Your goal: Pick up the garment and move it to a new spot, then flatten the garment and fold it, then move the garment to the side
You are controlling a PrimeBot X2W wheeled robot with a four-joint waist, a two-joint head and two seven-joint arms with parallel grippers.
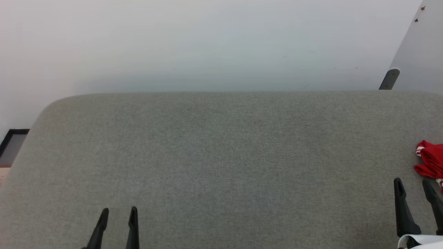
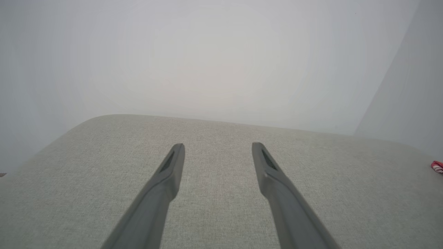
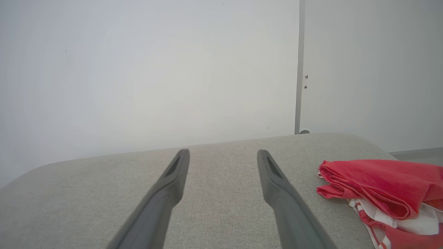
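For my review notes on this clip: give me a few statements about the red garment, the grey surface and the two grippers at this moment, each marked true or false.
1. The crumpled red garment with white-and-red striped trim lies at the right edge of the grey woven-fabric padded surface. True.
2. The right gripper is shut on the garment. False: its two dark fingers stand apart and hold nothing, and the garment lies just beside them.
3. The left gripper is open over bare grey fabric, far from the garment. True.
4. The garment is spread flat and neatly folded. False: it is bunched in a loose heap, with red folds lying over white and striped parts.
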